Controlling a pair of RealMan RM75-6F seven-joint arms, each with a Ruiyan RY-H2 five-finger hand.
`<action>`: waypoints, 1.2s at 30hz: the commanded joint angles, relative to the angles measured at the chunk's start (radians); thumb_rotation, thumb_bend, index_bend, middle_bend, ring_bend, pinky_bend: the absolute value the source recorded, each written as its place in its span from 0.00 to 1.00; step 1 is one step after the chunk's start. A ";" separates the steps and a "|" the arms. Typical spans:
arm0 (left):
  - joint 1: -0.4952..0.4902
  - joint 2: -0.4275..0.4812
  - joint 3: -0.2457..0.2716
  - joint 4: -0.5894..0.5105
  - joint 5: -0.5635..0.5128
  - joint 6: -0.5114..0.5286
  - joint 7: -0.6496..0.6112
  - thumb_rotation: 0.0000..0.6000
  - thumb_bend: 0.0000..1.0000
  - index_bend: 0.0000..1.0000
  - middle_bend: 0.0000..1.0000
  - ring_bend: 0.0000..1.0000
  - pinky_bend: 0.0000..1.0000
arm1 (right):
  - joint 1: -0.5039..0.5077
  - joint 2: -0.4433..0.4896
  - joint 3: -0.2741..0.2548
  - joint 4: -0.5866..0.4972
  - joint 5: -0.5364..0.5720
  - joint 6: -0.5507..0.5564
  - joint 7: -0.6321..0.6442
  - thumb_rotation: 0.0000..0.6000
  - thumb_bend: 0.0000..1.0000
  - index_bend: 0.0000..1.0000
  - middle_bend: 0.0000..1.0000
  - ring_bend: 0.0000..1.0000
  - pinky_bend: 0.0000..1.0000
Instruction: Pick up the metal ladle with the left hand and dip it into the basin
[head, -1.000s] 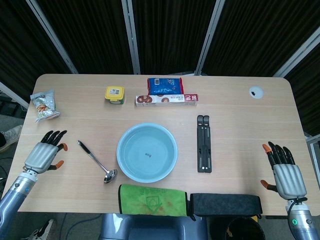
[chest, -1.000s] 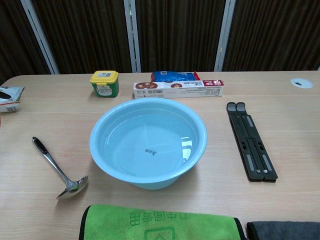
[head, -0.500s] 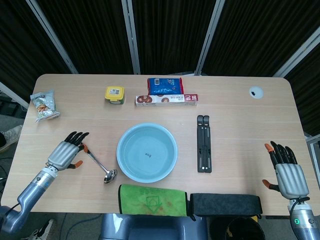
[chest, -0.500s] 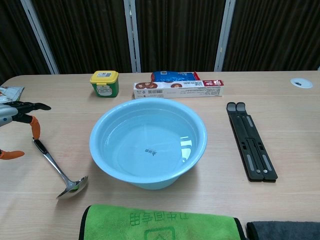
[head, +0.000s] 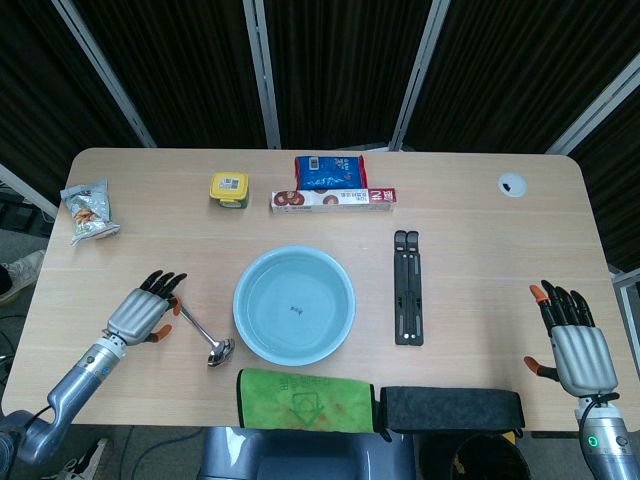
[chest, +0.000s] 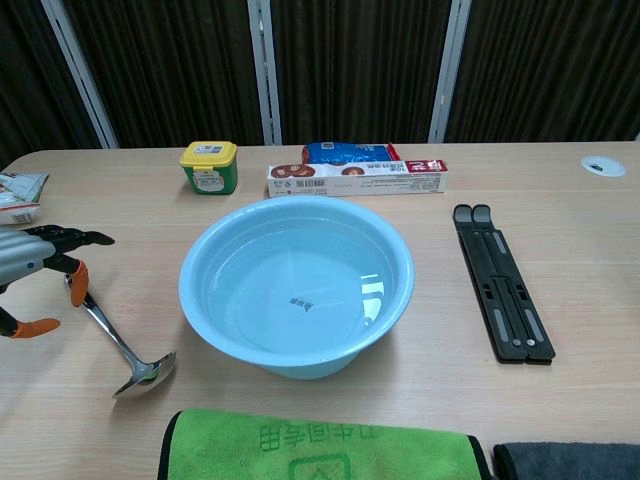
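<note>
Since a second ago the left hand (head: 140, 313) has slid in from the desk's left edge toward the ladle (head: 201, 329); its dark fingers (chest: 72, 239) are spread above the black end of the handle, holding nothing, and whether an orange fingertip touches the handle cannot be told. The right hand (head: 572, 343) has barely shifted near the right edge, held raised with fingers spread and empty.

Nearest the front edge lie a green cloth (head: 306, 402) with a soft towelling look and, to its right, a dark grey folded cloth (head: 452, 408). Beyond the green cloth sits the round, smooth pale-blue basin (chest: 215, 250), seemingly filled with clear water. The ladle lies flat on the wooden desk (head: 480, 210) just left of the basin, its shiny metal bowl toward the front and its thin handle angling away to the left. Right of the basin is a long black hinged stand (head: 406, 287), folded flat. At the far side stand a small yellow-lidded tub (head: 229, 188), a long red-and-white box (head: 333, 200) and a blue packet (head: 330, 171) behind it. A crinkly snack bag (head: 88, 211) lies at the far left.
</note>
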 joint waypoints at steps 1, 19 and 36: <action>0.002 -0.006 -0.002 0.014 -0.007 0.007 0.000 1.00 0.35 0.45 0.00 0.00 0.00 | 0.001 0.000 -0.001 -0.004 -0.006 0.003 -0.001 1.00 0.00 0.00 0.00 0.00 0.00; -0.039 -0.086 0.002 0.131 -0.020 -0.033 -0.064 1.00 0.34 0.45 0.00 0.00 0.00 | 0.004 -0.007 0.002 0.000 0.011 -0.004 -0.021 1.00 0.00 0.00 0.00 0.00 0.00; -0.062 -0.138 0.024 0.197 -0.018 -0.055 -0.096 1.00 0.35 0.46 0.00 0.00 0.00 | 0.011 -0.014 -0.001 -0.002 0.030 -0.024 -0.056 1.00 0.00 0.00 0.00 0.00 0.00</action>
